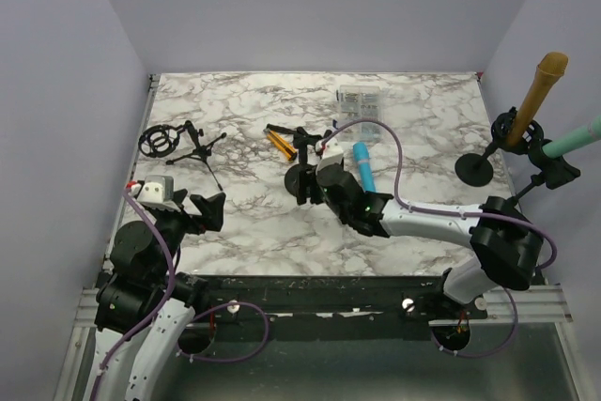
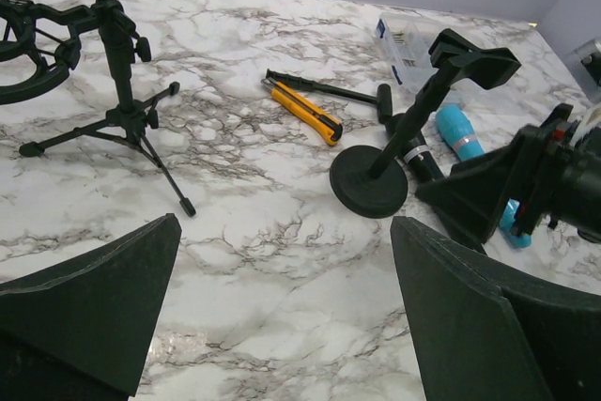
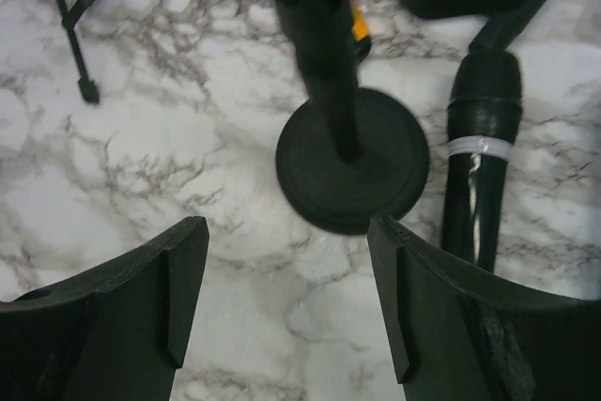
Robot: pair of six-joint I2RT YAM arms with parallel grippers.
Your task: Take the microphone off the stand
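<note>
Black microphone point(image 3: 479, 110) flat beside round stand base point(image 3: 376, 180), yellow cutter point(image 2: 302, 110) behind.

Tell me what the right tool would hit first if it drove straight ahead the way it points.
Most likely the round-based microphone stand: its base and post sit dead ahead of the open right tool. The black microphone lies just right of that line. Depth is hard to judge.

A yellow utility knife point(image 2: 305, 110) lies near what seems a clear box point(image 2: 404, 39).
</note>
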